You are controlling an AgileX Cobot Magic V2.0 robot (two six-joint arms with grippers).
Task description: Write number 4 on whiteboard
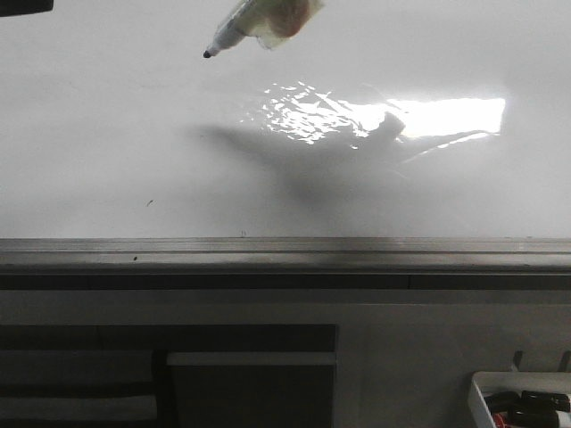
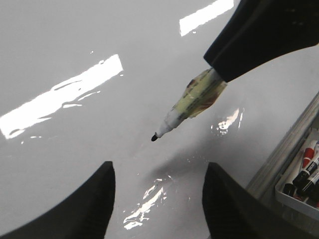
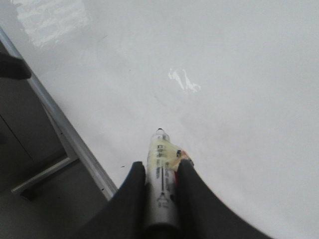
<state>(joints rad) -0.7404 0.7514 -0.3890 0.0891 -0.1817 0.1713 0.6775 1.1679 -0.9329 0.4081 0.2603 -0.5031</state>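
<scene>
The whiteboard (image 1: 107, 134) is glossy white with bright glare; I see no number 4 or other drawn line on it. My right gripper (image 3: 160, 172) is shut on a taped marker (image 3: 160, 154), cap off, black tip forward. In the front view the marker (image 1: 254, 22) enters from the top, its tip held a little above the board, with its shadow lying apart from it. The left wrist view shows the marker (image 2: 192, 102) and the right gripper (image 2: 222, 69) over the whiteboard (image 2: 75, 50). My left gripper (image 2: 159, 199) is open and empty, hovering over the board near the marker tip.
A grey metal edge rail (image 1: 285, 254) runs along the board's near side, also in the right wrist view (image 3: 65, 129). A small white tray of markers (image 1: 522, 406) sits beyond the rail at the front right, also in the left wrist view (image 2: 304, 174). A tiny dark speck (image 1: 149, 202) is on the board.
</scene>
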